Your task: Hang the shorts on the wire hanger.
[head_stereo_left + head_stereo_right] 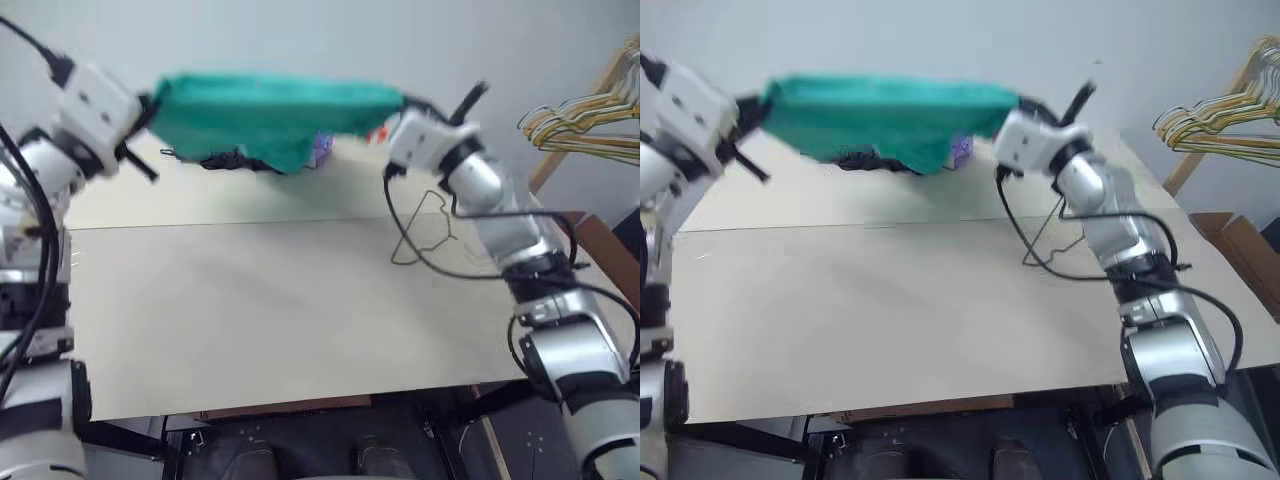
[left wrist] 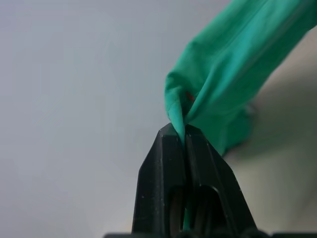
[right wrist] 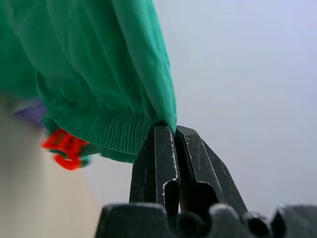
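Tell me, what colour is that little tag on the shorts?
Orange-red tag on the teal-green shorts, clearest in the right wrist view.

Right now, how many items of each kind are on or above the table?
Teal shorts, held up by both grippers: 1
Wire hanger lying on the table: 1
Dark item behind the shorts, unclear what: 1
Purple item: 1
Total: 4

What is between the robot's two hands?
The shorts hang stretched between them, above the table. The left hand pinches one end and the right hand the other, as both eye views show.
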